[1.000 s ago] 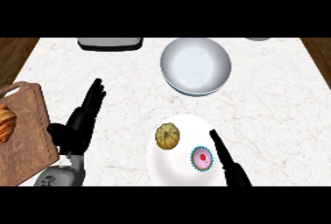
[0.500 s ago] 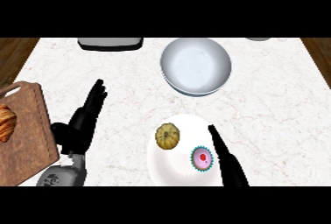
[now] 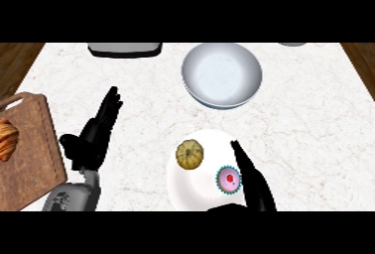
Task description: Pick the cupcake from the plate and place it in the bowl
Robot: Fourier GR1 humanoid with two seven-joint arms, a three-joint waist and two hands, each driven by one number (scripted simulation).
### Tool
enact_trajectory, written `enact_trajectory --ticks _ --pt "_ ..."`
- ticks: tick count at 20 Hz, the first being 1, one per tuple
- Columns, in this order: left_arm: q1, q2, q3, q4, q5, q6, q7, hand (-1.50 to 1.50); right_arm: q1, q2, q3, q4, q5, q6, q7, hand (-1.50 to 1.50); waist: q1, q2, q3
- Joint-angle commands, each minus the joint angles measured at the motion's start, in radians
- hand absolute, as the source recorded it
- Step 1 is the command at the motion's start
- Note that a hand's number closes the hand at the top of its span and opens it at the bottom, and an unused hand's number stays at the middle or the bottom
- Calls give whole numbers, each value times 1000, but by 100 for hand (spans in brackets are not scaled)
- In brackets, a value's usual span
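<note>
Near the front edge of the counter [image 3: 307, 129] sits the white plate [image 3: 192, 186], and on it the cupcake [image 3: 229, 179], pink-topped with a teal frill, lies toward the plate's right side; a round yellow-green squash [image 3: 190, 154] lies apart from it on the plate's upper left part; the right hand [image 3: 251, 179] comes in from the lower edge just beside the cupcake on its right, fingers straight and stretched toward the back of the counter, holding nothing; whether it touches the frill I cannot tell; the left hand [image 3: 93, 134] rests open on the counter's left part, fingers up, near the wooden board [image 3: 33, 158] at the left edge, where a croissant [image 3: 6, 140] lies; the bowl [image 3: 221, 74], pale and wide, stands toward the back edge, well apart from the plate; a grey tray [image 3: 124, 48] lies at the back edge, left of the bowl; the step in hand seems to be the approach for the grasp, with the lift not yet done; to do it well, the hand ought to settle so thumb and fingers bracket the cupcake low on its frilled base, not on the soft top; closing should be centred, so the cake is not nudged toward the squash or off the plate's rim; a straight lift before any travel toward the bowl would keep the plate from shifting
</note>
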Motion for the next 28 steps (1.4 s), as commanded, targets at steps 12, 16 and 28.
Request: enact_trajectory --ticks 12,16,28 --pt "-16 -7 27 11 -14 -19 5 0 -69 45 85 83 90 77 -71 150 0 0 0" --pt "10 3 36 27 6 -49 -34 0 -184 46 211 58 5 -22 53 150 6 1 0" --pt "-28 -3 -3 -24 -1 -59 47 0 -852 48 376 210 -124 -541 260 150 66 0 -1"
